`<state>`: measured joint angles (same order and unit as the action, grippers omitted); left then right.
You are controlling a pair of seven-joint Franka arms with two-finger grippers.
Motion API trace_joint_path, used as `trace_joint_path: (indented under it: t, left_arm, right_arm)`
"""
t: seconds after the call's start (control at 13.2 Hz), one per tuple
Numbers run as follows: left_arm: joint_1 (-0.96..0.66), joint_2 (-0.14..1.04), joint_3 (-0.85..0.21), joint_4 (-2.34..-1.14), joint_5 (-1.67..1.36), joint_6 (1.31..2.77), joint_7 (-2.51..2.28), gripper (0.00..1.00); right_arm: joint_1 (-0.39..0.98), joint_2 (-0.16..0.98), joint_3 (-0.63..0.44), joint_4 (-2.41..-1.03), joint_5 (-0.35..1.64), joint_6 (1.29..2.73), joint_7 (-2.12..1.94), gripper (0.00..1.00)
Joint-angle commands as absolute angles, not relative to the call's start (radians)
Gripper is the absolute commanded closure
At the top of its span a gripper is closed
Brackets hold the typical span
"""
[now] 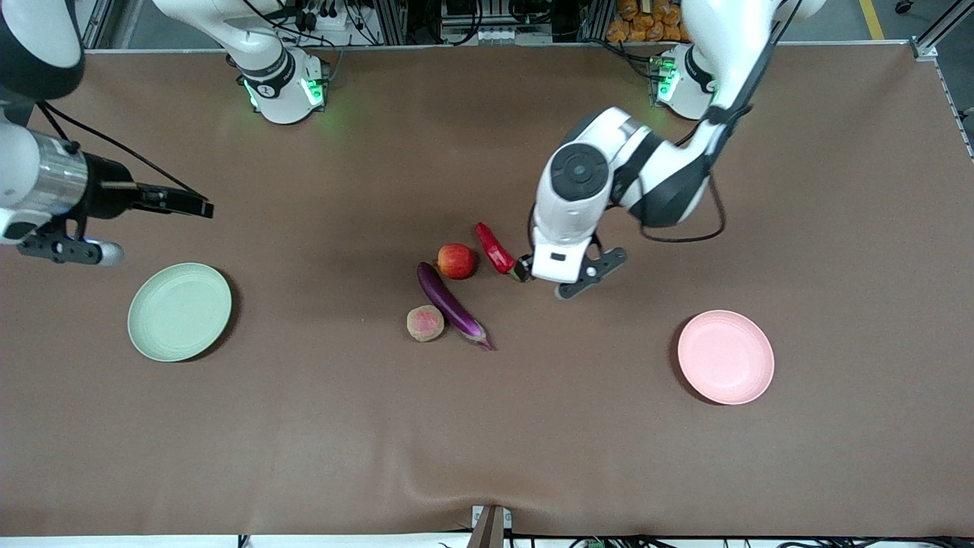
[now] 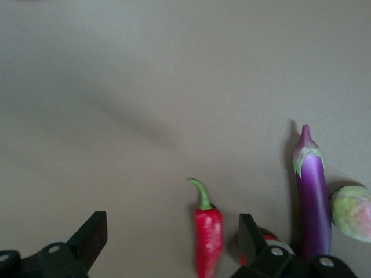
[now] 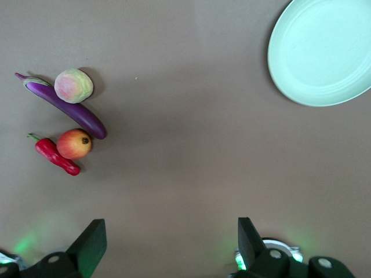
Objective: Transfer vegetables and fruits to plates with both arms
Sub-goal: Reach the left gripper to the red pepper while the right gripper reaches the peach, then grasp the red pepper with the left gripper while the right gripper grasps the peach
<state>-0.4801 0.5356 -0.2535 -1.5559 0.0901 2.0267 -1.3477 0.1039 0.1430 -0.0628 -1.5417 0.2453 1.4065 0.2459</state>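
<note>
Right gripper [image 3: 168,246]: you see its fingers spread wide and holding nothing, up over bare table by the green plate [image 1: 179,310]; this arm is moving.
Green plate: toward the right arm's end, bare.
Peach [image 1: 425,323]: touching the eggplant [image 1: 449,303], nearest the front camera.
Apple [image 1: 456,261]: beside the chili [image 1: 494,248], at the eggplant's blunt end.
Left gripper [image 2: 173,236]: fingers wide apart, well above the chili's stem end, gripping nothing.
Pink plate [image 1: 725,356]: toward the left arm's end, bare.
</note>
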Motion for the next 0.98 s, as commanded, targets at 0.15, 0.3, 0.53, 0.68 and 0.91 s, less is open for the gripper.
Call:
trace_joint_path:
  t: [0.15,0.3,0.53,0.68,0.91]
  left_arm:
    - [-0.543,0.592,-0.25,-1.618,0.11,2.195,-1.502,0.0]
    - [-0.564,0.632,-0.249,-1.618,0.11,2.212,-1.546,0.0]
    - [-0.581,0.684,-0.248,-1.621,0.117,2.295,-1.615,0.01]
    - [-0.612,0.709,-0.244,-1.623,0.118,2.312,-1.641,0.04]
    - [-0.63,0.748,-0.239,-1.629,0.14,2.333,-1.655,0.17]
  right_arm:
    - [0.112,0.28,-0.067,-1.539,0.34,1.411,0.324,0.0]
    - [0.1,0.327,-0.067,-1.566,0.403,1.433,0.345,0.0]
    - [0.132,0.334,-0.067,-1.673,0.478,1.573,0.357,0.0]
    - [0.137,0.336,-0.067,-1.764,0.564,1.656,0.368,0.0]
    - [0.15,0.414,-0.067,-1.763,0.723,1.725,0.422,0.0]
